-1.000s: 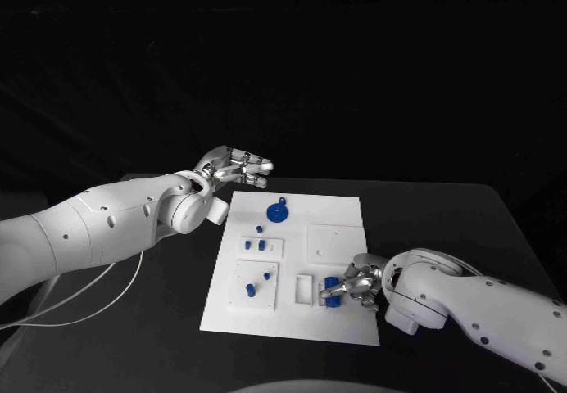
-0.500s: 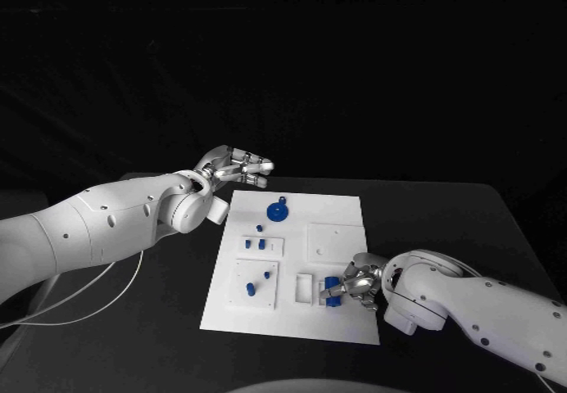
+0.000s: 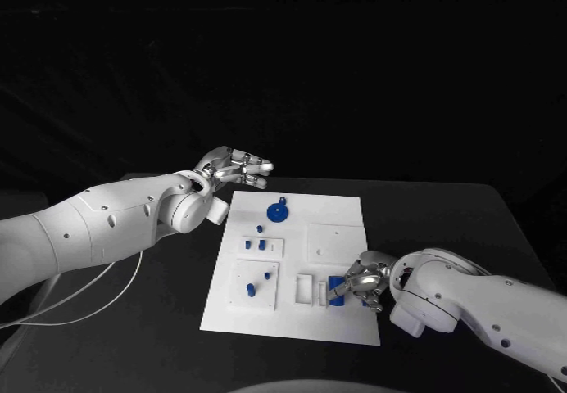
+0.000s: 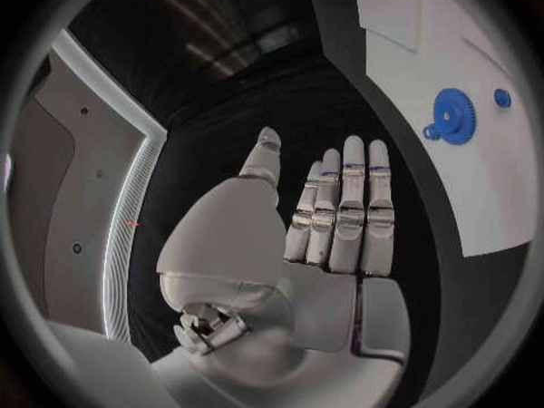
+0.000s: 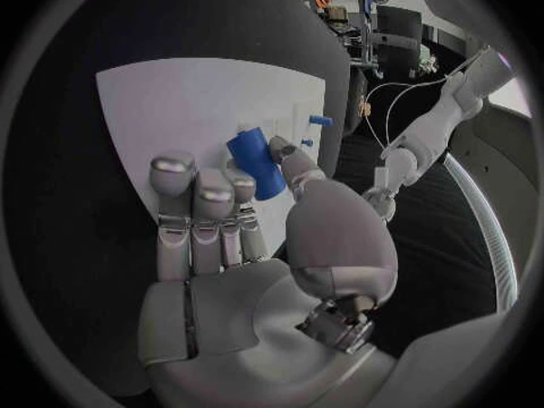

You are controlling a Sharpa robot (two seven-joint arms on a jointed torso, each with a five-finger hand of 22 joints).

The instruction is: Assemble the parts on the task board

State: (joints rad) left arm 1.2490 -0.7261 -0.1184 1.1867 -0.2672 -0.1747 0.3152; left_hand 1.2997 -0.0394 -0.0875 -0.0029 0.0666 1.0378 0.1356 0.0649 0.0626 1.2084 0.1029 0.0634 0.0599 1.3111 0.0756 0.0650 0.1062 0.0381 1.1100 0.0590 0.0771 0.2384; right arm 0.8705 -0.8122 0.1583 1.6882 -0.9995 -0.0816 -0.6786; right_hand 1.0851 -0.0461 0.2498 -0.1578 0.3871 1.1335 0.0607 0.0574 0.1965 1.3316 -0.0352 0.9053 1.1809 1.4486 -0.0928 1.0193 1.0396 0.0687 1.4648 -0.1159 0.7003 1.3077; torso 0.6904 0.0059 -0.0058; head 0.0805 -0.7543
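Right robot hand (image 3: 361,284) pinches a blue cylindrical part (image 3: 336,289), now slightly nearer at the task board (image 3: 342,327) five o'clock; left robot hand (image 3: 235,169) stays partly open, empty; insertion pending.

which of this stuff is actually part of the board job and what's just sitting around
Part of the job:
- task board
- blue cylinder part, pinched by the right hand
- blue gear
- small blue pegs

Just there:
- left hand, holding nothing, off the board's far corner
- black table
- white cable
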